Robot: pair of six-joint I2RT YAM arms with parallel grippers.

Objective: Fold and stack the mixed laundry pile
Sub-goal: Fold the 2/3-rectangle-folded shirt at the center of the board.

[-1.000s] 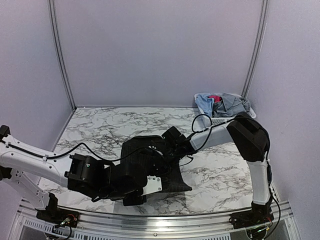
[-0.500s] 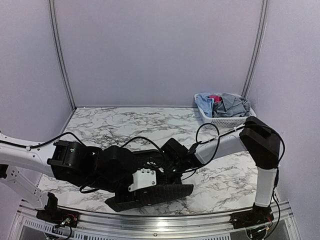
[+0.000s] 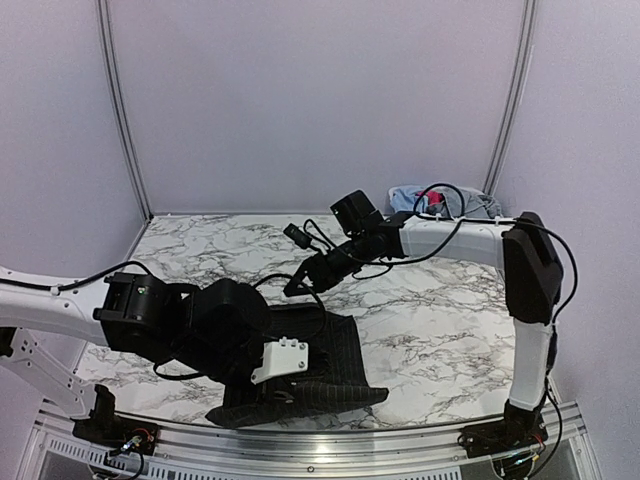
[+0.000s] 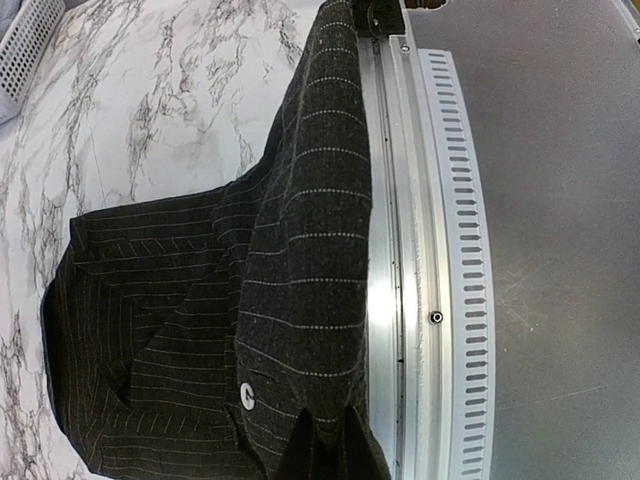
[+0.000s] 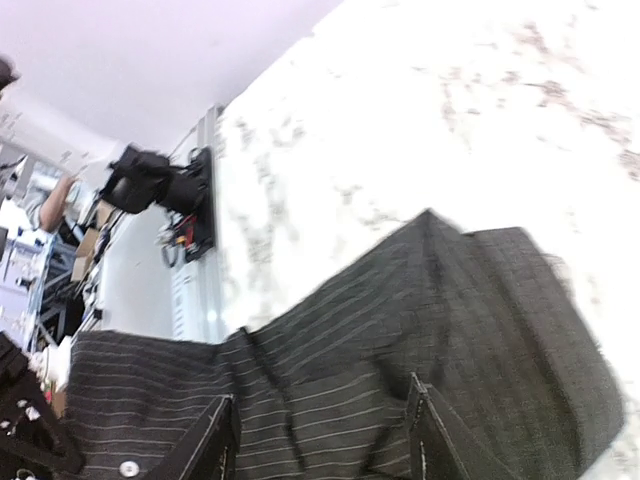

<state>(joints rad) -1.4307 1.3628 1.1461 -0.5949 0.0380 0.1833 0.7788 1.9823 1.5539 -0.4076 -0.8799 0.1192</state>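
Note:
The black pinstriped shirt [image 3: 330, 365] lies spread near the table's front edge, its near hem along the metal rail. My left gripper [image 4: 330, 452] is shut on a fold of the shirt [image 4: 300, 250] beside a white button. My right gripper [image 3: 300, 283] hangs above the table behind the shirt, and in its wrist view the right gripper [image 5: 320, 440] is open with nothing between its fingers and the shirt [image 5: 450, 300] below it. The other pieces of the laundry pile, light blue [image 3: 405, 197] and pink-red [image 3: 432, 198], sit heaped at the back right, partly hidden by the right arm.
A white lattice basket [image 4: 28, 40] stands at the back right corner under the heaped garments. An aluminium rail [image 4: 400, 250] runs along the near table edge, with grey floor beyond. Bare marble table [image 3: 220, 250] stretches behind the shirt. Loose cables trail from both arms.
My right gripper has opened off the shirt, risen and swung back toward the far side. The left arm has drawn the shirt toward the near edge, and its near part is now held up off the table.

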